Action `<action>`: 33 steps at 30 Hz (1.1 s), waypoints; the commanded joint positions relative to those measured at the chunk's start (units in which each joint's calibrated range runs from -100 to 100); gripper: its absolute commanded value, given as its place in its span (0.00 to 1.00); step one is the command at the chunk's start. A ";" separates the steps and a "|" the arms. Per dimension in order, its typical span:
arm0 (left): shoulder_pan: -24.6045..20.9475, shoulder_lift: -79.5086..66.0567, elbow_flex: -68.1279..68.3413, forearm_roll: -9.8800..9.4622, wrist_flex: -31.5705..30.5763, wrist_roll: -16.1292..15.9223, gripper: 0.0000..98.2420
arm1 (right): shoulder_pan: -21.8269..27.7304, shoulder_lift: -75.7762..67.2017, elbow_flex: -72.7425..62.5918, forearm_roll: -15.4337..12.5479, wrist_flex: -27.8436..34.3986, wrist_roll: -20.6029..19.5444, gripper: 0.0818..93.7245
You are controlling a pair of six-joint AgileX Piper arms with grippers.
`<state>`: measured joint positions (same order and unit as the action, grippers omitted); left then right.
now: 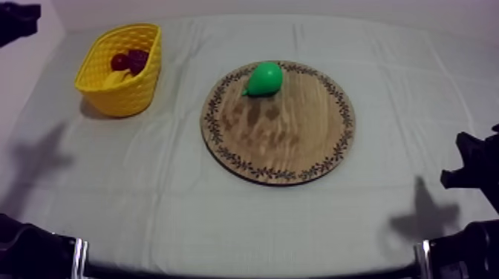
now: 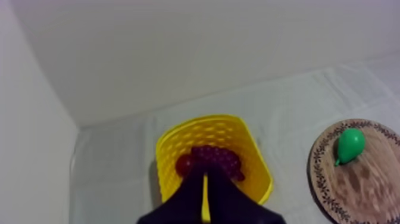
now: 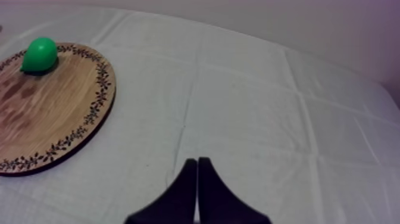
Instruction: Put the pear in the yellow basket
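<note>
The pear (image 1: 263,79) is bright green and smooth, with a rounded body that narrows to a short neck. It lies on its side on the wooden board (image 1: 297,141), close to the far rim, with its neck pointing towards the left side of the table (image 1: 148,193). Nothing touches it.

The board is a flat round disc of brown wood with visible grain and a few darker patches. A dark band of leafy ornament runs all round its rim.

Well apart from the board, at the far left of the table, stands the yellow basket (image 1: 126,100). It is made of plastic, its walls moulded in an open woven lattice. Inside it lie a dark red bunch of grapes (image 2: 217,158) and, touching that, a small red fruit (image 2: 184,164).

A grey-white cloth with faint fold lines covers the table.

The left gripper (image 2: 205,174) hangs high up, to the left of the basket. Its black fingers are drawn together into a narrow wedge and hold nothing. The right gripper (image 3: 197,161) is closed in the same way and empty, above bare cloth to the right of the board.
</note>
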<state>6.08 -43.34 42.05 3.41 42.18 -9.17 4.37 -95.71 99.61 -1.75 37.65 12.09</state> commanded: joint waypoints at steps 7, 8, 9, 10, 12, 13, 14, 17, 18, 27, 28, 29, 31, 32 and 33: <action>4.45 20.25 -26.02 0.64 7.29 -6.01 0.00 | 0.00 -0.05 0.05 0.02 0.01 0.00 0.00; 4.97 22.07 -28.15 0.64 7.57 -6.65 0.00 | 0.00 -0.05 0.05 0.02 0.01 0.00 0.00; 5.51 23.82 -30.18 0.60 7.76 -7.23 0.00 | 0.00 -0.05 0.05 0.02 0.01 0.00 0.00; 6.02 25.50 -32.17 0.58 7.92 -7.78 0.00 | 0.00 -0.05 0.05 0.02 0.01 0.00 0.00; 7.06 28.74 -35.86 0.48 8.28 -8.82 0.00 | 0.00 -0.05 0.05 0.02 0.01 0.00 0.00; 7.62 30.37 -37.69 0.29 8.55 -9.13 0.00 | 0.00 -0.05 0.05 0.02 0.01 0.00 0.00; 8.22 31.97 -39.57 0.04 8.93 -9.23 0.00 | 0.00 -0.05 0.05 0.02 0.01 0.00 0.00; 10.30 36.82 -45.46 -1.41 11.12 -8.61 0.00 | 0.00 -0.05 0.05 0.02 0.01 0.00 0.00; 11.11 38.40 -47.62 -2.14 12.24 -8.04 0.00 | 0.00 -0.05 0.05 0.02 0.01 0.00 0.00; 17.67 50.87 -62.73 -7.46 22.23 -3.54 0.00 | 0.00 -0.05 0.05 0.02 0.01 0.00 0.00; 18.16 51.96 -63.39 -7.71 22.54 -3.32 0.00 | 0.00 -0.05 0.05 0.02 0.01 0.00 0.00; 18.61 53.01 -63.92 -7.89 22.78 -3.17 0.00 | 0.00 -0.05 0.05 0.02 0.01 0.00 0.00; 19.40 55.02 -64.64 -8.23 23.07 -3.01 0.00 | 0.00 -0.05 0.05 0.02 0.01 0.00 0.00; 19.76 56.00 -64.90 -8.42 23.15 -3.01 0.00 | 0.00 -0.05 0.05 0.02 0.01 0.00 0.00; 20.10 56.98 -65.11 -8.64 23.21 -3.03 0.00 | 0.00 -0.05 0.05 0.02 0.01 0.00 0.00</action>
<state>25.80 12.05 -22.95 -5.15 65.30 -12.17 4.37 -95.71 99.61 -1.75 37.65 12.09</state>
